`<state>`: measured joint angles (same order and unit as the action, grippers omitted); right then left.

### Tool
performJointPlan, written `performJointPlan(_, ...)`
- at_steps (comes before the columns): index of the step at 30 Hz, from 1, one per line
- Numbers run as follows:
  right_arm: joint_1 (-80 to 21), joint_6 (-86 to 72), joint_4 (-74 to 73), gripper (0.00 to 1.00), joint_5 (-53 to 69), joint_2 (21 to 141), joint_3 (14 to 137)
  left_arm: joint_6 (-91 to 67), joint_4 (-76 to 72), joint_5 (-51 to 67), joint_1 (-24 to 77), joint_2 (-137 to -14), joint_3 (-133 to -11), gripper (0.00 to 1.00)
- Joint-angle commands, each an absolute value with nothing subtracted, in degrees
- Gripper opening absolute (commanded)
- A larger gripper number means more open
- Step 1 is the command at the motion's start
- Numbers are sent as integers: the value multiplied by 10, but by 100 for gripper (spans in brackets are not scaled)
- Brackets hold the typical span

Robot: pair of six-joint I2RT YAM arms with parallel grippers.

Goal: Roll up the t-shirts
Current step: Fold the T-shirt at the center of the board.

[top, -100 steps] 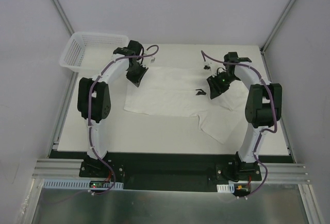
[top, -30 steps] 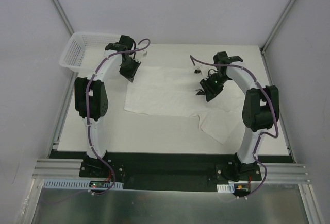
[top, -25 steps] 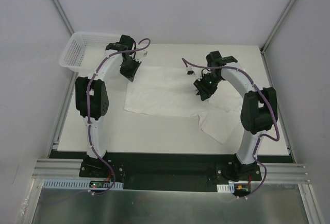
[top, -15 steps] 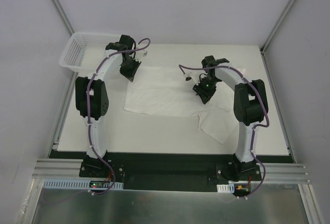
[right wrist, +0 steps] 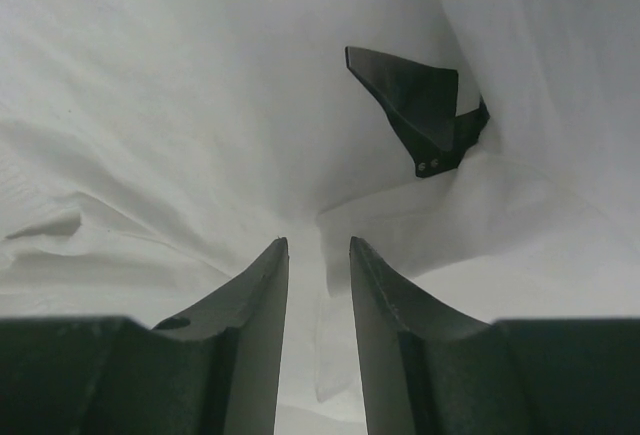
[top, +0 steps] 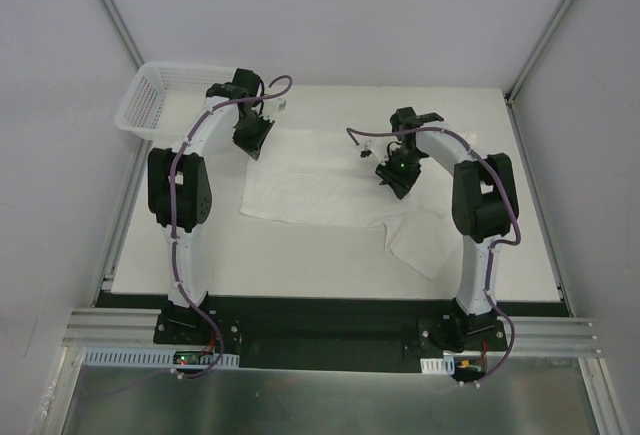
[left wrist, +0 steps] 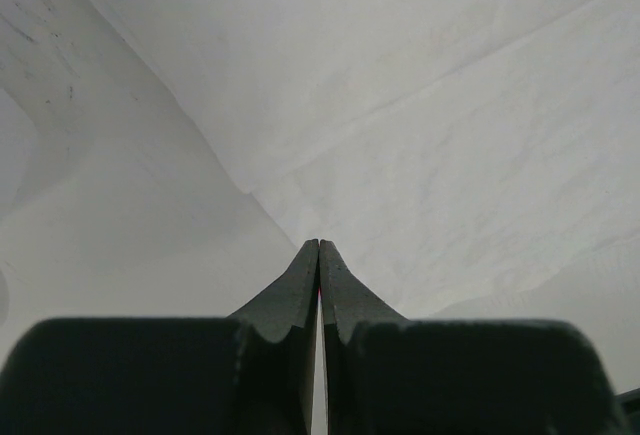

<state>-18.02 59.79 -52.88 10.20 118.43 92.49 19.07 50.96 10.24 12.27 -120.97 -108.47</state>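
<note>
One white t-shirt (top: 320, 190) lies spread flat across the middle of the table. My left gripper (top: 250, 141) is at the shirt's far-left corner. In the left wrist view its jaws (left wrist: 319, 245) are shut, and the cloth edges (left wrist: 420, 155) run straight into the tips. My right gripper (top: 397, 184) is low over the neck area at the shirt's right. In the right wrist view it (right wrist: 318, 245) is open a narrow gap with a fold of cloth (right wrist: 330, 345) lying between the fingers. The dark neck label (right wrist: 425, 115) lies just beyond them.
A white mesh basket (top: 160, 95) stands at the far-left corner of the table, just behind the left arm. A sleeve (top: 425, 245) of the shirt spreads toward the front right. Grey walls enclose the table on three sides.
The right gripper has moved slightly left and down, close to the neck label. The left gripper has stayed at the corner.
</note>
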Motion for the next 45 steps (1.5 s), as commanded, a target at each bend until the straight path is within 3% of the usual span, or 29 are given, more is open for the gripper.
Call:
performJointPlan(1, -186, 612, -537, 34, 88, 1201, 942, 192, 525, 113, 119, -1216, -1106, 0)
performJointPlan(10, -187, 612, -522, 30, 67, 1219, 938, 193, 526, 109, 119, -1217, -1107, 0)
performJointPlan(17, -187, 601, -521, 7, 84, 1191, 944, 194, 527, 108, 119, -1221, -1112, 0)
performJointPlan(22, -188, 577, -535, 1, 117, 1172, 964, 193, 526, 111, 119, -1226, -1119, 0)
performJointPlan(35, -187, 493, -588, 1, 220, 1214, 1022, 192, 528, 113, 120, -1231, -1123, 0)
performJointPlan(40, -187, 468, -599, 25, 216, 1244, 1041, 192, 528, 113, 119, -1234, -1125, 0)
performJointPlan(45, -166, 469, -636, 31, 246, 1222, 1062, 199, 527, 107, 119, -1233, -1130, 0)
